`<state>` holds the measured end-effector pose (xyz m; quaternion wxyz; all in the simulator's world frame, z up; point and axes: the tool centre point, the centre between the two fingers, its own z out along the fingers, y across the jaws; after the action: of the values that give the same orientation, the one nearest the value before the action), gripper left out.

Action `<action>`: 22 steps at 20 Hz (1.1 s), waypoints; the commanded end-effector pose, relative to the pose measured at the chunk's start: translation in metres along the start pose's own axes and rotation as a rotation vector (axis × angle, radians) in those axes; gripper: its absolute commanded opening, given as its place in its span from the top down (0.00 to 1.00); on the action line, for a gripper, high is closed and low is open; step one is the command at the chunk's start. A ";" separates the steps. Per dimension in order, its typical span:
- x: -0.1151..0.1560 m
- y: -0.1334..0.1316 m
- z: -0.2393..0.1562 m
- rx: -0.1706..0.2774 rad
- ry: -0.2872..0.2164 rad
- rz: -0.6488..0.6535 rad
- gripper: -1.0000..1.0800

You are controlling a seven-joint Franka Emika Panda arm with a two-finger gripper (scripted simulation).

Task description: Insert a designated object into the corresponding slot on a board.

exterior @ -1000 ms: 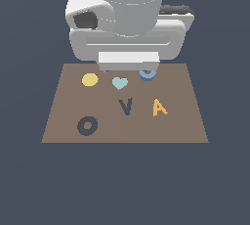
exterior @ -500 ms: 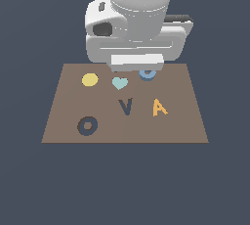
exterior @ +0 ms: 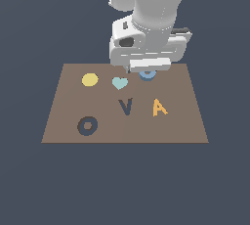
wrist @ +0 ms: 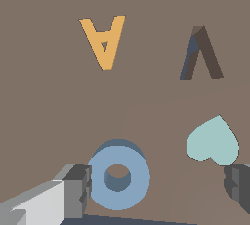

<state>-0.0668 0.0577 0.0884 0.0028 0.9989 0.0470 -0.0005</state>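
The blue ring (exterior: 148, 76) lies on the brown board (exterior: 188, 123) near its far edge, partly hidden under my hand in the exterior view. In the wrist view the ring (wrist: 118, 175) lies flat between my fingers, close to one finger (wrist: 73, 192) and far from the other (wrist: 239, 185). My gripper (wrist: 156, 188) is open and holds nothing; in the exterior view it (exterior: 146, 70) hangs just over the ring. The dark navy ring-shaped slot (exterior: 87, 125) is at the board's near corner on the exterior view's left, empty.
A pale teal heart (exterior: 119, 82) (wrist: 213, 142) lies beside the ring. A yellow disc (exterior: 90, 79), a dark navy V recess (exterior: 126, 106) (wrist: 200, 55) and an orange A (exterior: 159, 107) (wrist: 104, 40) are also on the board.
My hand has moved toward the exterior view's right and come down over the blue ring. The ring and the other shapes have not moved.
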 end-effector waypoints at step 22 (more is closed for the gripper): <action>-0.026 -0.027 0.050 0.006 0.001 -0.027 0.04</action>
<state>-0.0948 0.0820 0.0427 -0.0002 0.9982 0.0605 0.0002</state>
